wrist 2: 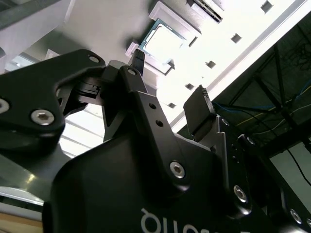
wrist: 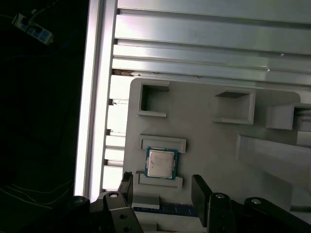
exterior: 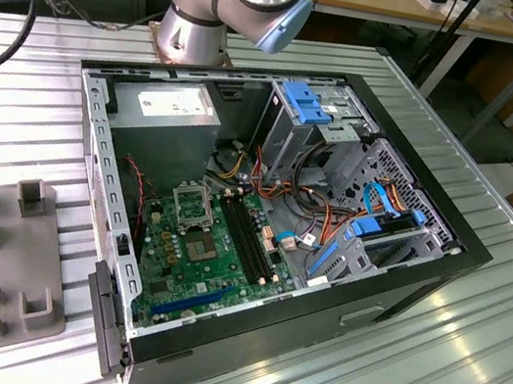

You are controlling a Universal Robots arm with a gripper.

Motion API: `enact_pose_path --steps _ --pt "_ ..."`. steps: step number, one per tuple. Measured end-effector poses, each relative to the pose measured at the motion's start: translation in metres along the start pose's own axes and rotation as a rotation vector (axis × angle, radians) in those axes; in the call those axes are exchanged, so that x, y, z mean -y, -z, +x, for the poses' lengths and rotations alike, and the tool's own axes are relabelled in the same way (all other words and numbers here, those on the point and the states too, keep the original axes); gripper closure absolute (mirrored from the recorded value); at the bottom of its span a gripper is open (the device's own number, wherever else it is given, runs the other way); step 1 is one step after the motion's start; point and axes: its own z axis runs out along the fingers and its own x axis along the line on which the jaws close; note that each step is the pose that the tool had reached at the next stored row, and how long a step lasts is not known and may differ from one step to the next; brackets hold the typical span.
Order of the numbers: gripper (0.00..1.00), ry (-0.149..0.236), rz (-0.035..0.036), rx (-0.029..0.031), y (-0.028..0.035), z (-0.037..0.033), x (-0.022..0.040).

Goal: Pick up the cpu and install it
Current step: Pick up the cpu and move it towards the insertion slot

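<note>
The gripper [wrist: 162, 178] is partly open, nothing between its fingers [wrist: 198, 187]. The cpu [wrist: 162, 163] lies flat, metal top up, on the grey fixture plate [wrist: 209, 131], seated between two raised ledges, just beyond the fingertips in both wrist views. In the exterior view, the open computer case [exterior: 400, 277] exposes the green motherboard [exterior: 210, 258], well apart from the plate.
</note>
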Motion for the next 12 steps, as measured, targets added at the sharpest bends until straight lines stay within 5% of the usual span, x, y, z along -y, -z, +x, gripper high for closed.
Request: enact_pose_path --steps 12 --pt "0.4 0.0 -0.0002 0.0003 -0.0028 -0.0001 0.0001"
